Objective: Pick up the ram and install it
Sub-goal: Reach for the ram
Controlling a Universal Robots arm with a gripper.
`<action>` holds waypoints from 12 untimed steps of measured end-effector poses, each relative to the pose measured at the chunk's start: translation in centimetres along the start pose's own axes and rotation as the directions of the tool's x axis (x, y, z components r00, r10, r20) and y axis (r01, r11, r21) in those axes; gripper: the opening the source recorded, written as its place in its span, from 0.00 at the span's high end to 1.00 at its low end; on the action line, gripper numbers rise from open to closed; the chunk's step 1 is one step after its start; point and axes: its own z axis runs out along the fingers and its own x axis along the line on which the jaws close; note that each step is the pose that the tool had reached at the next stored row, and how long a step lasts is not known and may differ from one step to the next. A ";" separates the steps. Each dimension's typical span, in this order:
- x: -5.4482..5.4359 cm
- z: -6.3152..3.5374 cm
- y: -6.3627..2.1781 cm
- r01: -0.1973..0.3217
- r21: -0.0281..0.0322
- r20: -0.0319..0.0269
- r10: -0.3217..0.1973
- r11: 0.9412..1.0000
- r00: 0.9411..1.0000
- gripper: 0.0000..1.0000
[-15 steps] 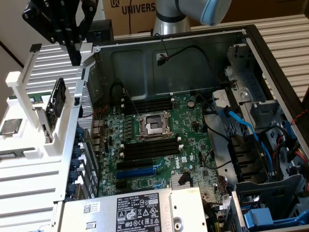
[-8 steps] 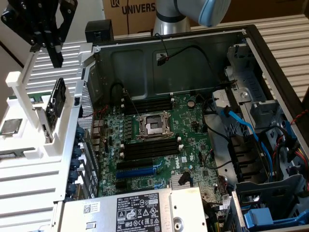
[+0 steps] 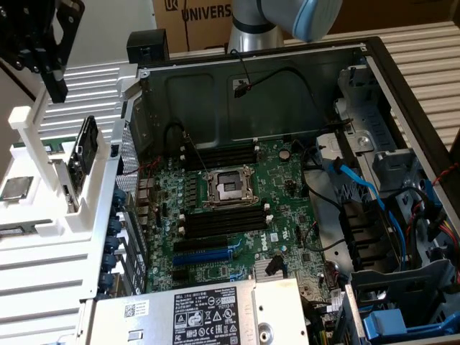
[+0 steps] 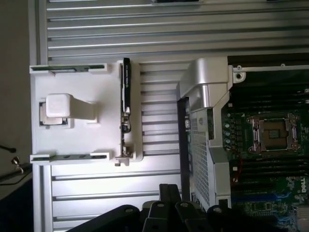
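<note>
The ram [image 3: 85, 148] stands on its long edge in a white holder [image 3: 43, 208] outside the computer case, at the exterior view's left. The wrist view shows the stick edge-on as a thin dark strip [image 4: 125, 104] in that holder [image 4: 82, 92]. My gripper [image 3: 54, 80] hangs above and behind the holder, clear of the stick and holding nothing I can see. Its dark body [image 4: 169, 210] reaches into the wrist view. Long black empty memory slots [image 3: 221, 154] [image 3: 224, 220] lie on both sides of the CPU socket [image 3: 228, 188] on the green motherboard [image 3: 287, 180].
A small square silver CPU chip [image 3: 16, 188] lies in the holder's outer part. The open case has tall metal walls [image 3: 215, 79], blue and black cables [image 3: 366, 187], drive bays at the exterior view's right and a power supply [image 3: 208, 313] in front.
</note>
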 end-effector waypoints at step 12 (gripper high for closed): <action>6.8 -0.14 -0.01 0.000 0.000 0.000 0.000 1.000 1.000 0.90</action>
